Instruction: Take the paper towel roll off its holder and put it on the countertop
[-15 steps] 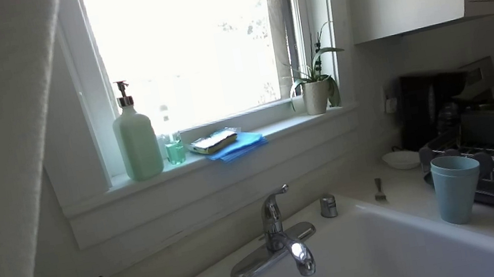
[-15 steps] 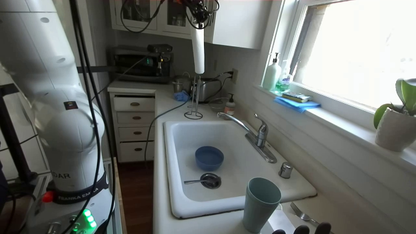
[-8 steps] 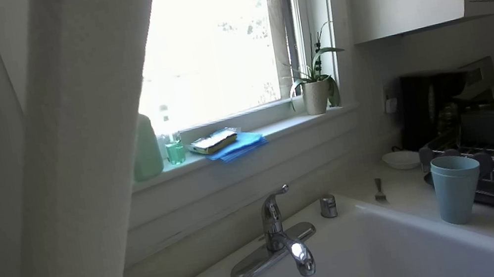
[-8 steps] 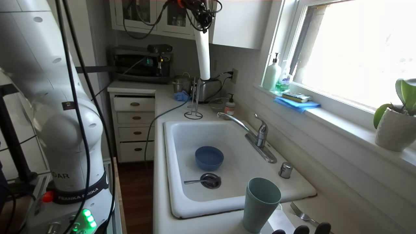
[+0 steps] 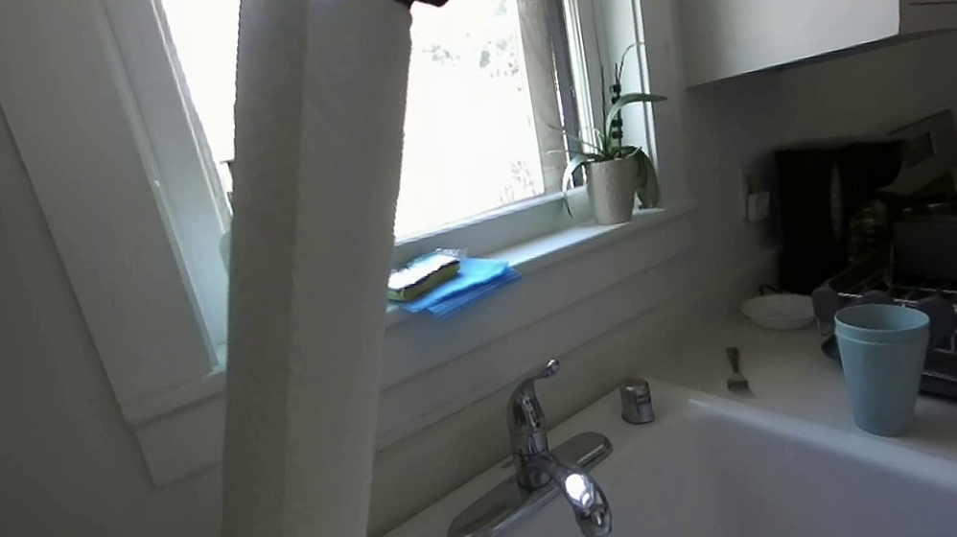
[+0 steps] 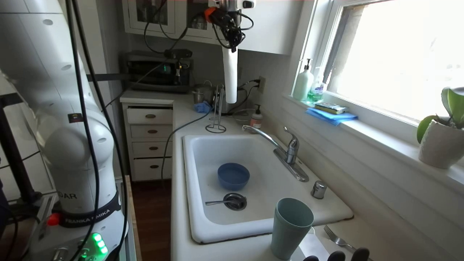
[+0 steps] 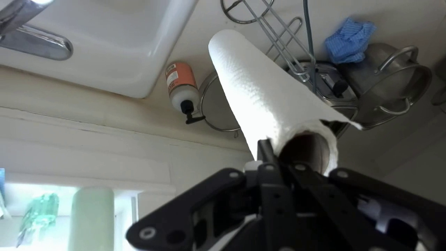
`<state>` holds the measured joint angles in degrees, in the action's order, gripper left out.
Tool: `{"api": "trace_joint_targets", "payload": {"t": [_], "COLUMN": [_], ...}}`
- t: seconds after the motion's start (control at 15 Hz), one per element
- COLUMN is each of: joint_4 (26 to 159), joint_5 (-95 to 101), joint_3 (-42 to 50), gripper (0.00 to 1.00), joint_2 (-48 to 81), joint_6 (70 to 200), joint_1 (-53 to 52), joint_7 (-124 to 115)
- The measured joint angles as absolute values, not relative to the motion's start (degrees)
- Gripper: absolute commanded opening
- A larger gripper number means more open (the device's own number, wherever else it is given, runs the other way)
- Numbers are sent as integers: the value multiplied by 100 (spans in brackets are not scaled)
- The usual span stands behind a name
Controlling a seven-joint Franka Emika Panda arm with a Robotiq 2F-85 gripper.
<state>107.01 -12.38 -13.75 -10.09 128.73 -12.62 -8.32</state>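
Lower than moments ago, the paper towel roll (image 6: 231, 76) hangs tilted above the surface (image 6: 185, 108), upper center in an exterior view, its upper end clamped in my tool (image 7: 275, 157); my arm (image 6: 61, 145) leans at left, its base band (image 6: 79, 220) reading "FRANKA EMIKA."

Matt, rough-textured paper towel roll (image 7: 261, 90)

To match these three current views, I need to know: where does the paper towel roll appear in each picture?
In an exterior view, the paper towel roll slants down to the bottom edge, left of the faucet.
In an exterior view, the paper towel roll is at upper middle, above and left of the faucet.
In the wrist view, the paper towel roll is just right of centre, the faucet at upper left.
Shared landmark: the faucet.
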Motion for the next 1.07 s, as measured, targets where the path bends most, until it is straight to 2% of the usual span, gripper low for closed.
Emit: {"api": "trace_joint_targets", "payload": {"t": [1.07], "joint_4": [10931], "joint_5": [-1451], "joint_3": [-1223], "gripper": [0], "joint_2": [83], "joint_6": [13602], "joint_1": [-1290], "joint_7": [227]}}
